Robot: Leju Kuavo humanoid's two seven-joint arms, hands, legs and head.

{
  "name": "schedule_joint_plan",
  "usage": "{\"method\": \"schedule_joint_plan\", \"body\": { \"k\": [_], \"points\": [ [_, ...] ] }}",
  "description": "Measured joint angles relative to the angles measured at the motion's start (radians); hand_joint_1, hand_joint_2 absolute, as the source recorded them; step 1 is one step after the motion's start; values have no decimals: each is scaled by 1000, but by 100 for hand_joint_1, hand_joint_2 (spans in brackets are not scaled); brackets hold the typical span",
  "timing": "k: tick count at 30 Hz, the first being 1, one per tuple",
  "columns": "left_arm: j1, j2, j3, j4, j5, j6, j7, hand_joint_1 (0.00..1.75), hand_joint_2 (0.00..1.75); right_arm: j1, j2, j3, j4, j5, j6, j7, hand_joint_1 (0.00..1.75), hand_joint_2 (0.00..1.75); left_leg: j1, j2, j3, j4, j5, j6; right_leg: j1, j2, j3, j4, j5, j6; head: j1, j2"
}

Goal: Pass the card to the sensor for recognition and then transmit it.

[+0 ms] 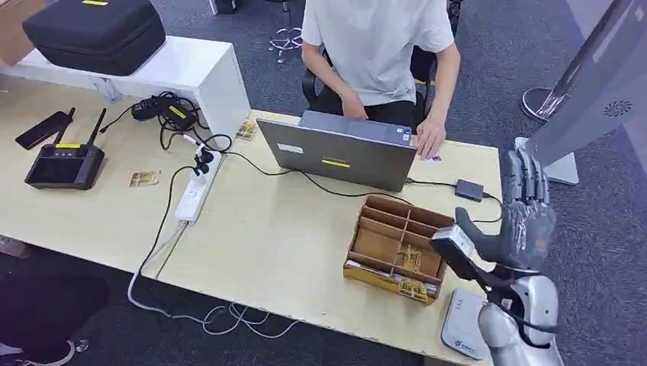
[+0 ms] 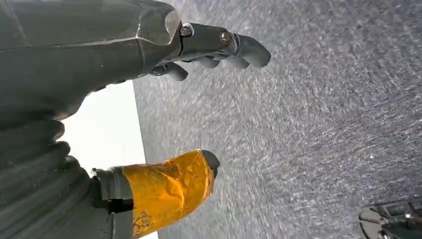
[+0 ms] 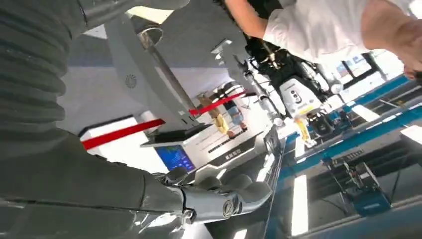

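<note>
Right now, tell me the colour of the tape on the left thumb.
Orange-yellow tape, clearest in the left wrist view.

Head cam: high, looking fwd and down over desk [image 1: 290, 244], wide. L wrist cam: close behind left hand [image 2: 199, 50], facing grey carpet [image 2: 308, 124], blurred, prob. downward. R wrist cam: close behind right hand [image 3: 219, 199], tilted, facing room. Shared w/ head view: person [image 1: 378, 46], right hand [image 1: 526, 213].
</note>
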Motion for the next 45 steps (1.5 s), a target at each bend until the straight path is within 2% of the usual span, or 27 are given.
{"method": "schedule_joint_plan", "body": {
  "k": [4, 7, 12, 16, 19, 26, 35, 45],
  "points": [
    [3, -6, 26, 0, 19, 14, 13, 0, 175, 215, -34, 0, -219, 0, -2, -30, 0, 175, 0, 0, -1, 0, -2, 0, 0, 0, 0, 0, -1, 0, 0, 0],
    [1, -10, 40, 0, 31, 21, 15, 0, 175, 303, -57, -2, -310, -1, 9, -27, 0, 175, 0, 2, 1, 0, -3, 0, 0, 2, 0, 0, -1, 0, 0, 0],
    [2, -19, 61, 0, 44, 32, 32, 0, 175, 449, -92, -23, -414, 19, 18, -17, 0, 175, 0, 1, 0, 0, -3, 0, 0, 1, 0, 0, -2, 1, 0, 0],
    [0, -24, 73, 0, 48, 37, 35, 0, 175, 517, -102, -25, -428, 34, 19, -10, 0, 175, 0, 2, 1, 0, -3, 0, 0, 1, 0, 0, -2, 1, 0, 0],
    [-1, -27, 73, 0, 43, 37, 35, 0, 175, 523, -102, -14, -392, 57, 17, -2, 0, 175, 0, 2, 1, 0, -3, 0, 0, 2, 0, 0, -2, 1, 0, 0],
    [-5, -29, 73, 0, 31, 35, 33, 0, 175, 469, -94, 65, -194, 96, -14, 30, 0, 175, 0, 2, 1, 0, -3, 0, 0, 2, 1, 1, -1, 0, 0, 0],
    [-6, -29, 73, 0, 24, 29, 33, 0, 175, 381, -50, 130, 37, 142, -66, 50, 0, 175, 0, 2, 1, 0, -3, 0, 0, 2, 1, 1, -1, 0, 0, 0],
    [-6, -29, 73, 0, 18, 26, 33, 0, 175, 328, -20, 147, 140, 132, -81, 47, 0, 175, 0, 2, 1, 0, -3, 0, 0, 2, 1, 1, -1, 0, 0, 0]
  ]
}}
